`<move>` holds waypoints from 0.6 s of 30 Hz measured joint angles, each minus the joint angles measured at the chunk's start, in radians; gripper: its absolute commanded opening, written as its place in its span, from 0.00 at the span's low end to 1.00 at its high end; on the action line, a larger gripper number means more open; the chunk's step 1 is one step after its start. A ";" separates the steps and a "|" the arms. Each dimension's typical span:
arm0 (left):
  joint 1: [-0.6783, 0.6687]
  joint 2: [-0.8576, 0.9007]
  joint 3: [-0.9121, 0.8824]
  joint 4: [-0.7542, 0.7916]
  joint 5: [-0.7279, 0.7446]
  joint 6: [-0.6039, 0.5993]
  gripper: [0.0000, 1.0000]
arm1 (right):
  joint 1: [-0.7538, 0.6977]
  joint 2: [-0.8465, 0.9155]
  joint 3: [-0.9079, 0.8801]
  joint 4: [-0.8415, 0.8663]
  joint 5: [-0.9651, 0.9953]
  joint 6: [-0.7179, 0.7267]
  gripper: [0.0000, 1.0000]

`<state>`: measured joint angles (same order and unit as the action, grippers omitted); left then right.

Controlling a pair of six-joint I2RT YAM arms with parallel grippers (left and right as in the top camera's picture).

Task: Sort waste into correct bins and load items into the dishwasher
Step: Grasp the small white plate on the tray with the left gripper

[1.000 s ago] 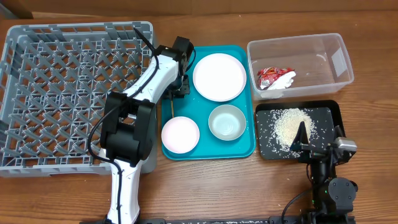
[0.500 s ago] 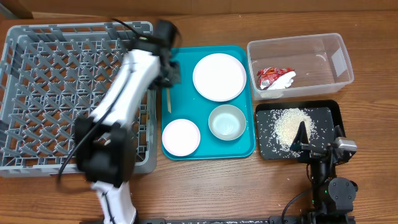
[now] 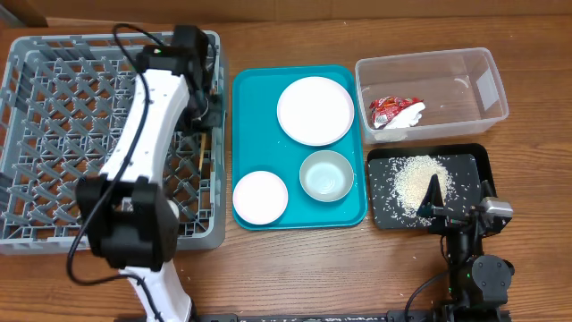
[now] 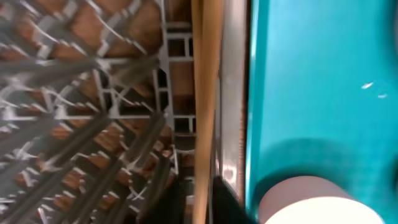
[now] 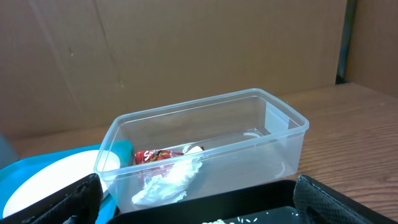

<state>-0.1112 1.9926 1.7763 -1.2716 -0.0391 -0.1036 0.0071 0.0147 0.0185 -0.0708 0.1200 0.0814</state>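
One wooden table (image 3: 295,268), cardboard (image 5: 186,43) behind: left pincer (image 3: 209,123) clasps chopsticks (image 4: 205,93) above the rack (image 3: 54,134), right pincer (image 3: 435,200) gapes wide.

The teal tray (image 3: 255,107) is glossy plastic, the rack (image 3: 54,107) matt grey plastic, the chopsticks (image 4: 205,93) smooth pale wood.

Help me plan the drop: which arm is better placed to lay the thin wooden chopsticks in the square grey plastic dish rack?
Left. The left gripper holds the chopsticks over the rack's right edge; the right gripper sits open far away, by the black rectangular tray.
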 measured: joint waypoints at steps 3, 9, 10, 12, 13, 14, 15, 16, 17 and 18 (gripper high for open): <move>0.000 0.008 -0.003 -0.011 0.016 -0.013 0.49 | 0.000 0.000 0.000 -0.001 0.000 0.000 1.00; -0.006 -0.081 -0.003 -0.018 0.115 -0.040 0.50 | 0.000 0.000 0.000 0.000 0.000 -0.001 1.00; -0.014 -0.113 -0.003 -0.027 0.126 -0.051 0.50 | 0.000 0.000 0.000 -0.001 0.000 0.000 1.00; -0.044 -0.172 -0.002 -0.055 0.138 -0.069 0.49 | 0.000 0.000 0.000 0.000 0.000 0.000 1.00; -0.061 -0.191 -0.001 -0.068 0.138 -0.075 0.49 | 0.000 0.000 0.000 0.000 0.000 0.000 1.00; -0.087 -0.210 0.001 -0.086 0.137 -0.090 0.48 | 0.000 0.000 0.000 -0.001 0.000 0.000 1.00; -0.120 -0.224 0.004 -0.105 0.133 -0.108 0.46 | 0.000 0.000 0.000 0.000 0.000 0.000 1.00; -0.155 -0.232 0.005 -0.120 0.122 -0.132 0.44 | 0.000 0.000 0.000 -0.001 0.000 0.000 1.00; -0.195 -0.235 0.003 -0.133 0.104 -0.163 0.40 | 0.000 0.000 0.000 0.000 0.000 0.000 1.00; -0.232 -0.235 -0.002 -0.137 0.086 -0.186 0.39 | 0.000 0.000 0.000 0.000 0.000 -0.001 1.00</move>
<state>-0.3431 1.7580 1.7744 -1.4090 0.0467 -0.2893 0.0071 0.0147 0.0185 -0.0711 0.1196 0.0807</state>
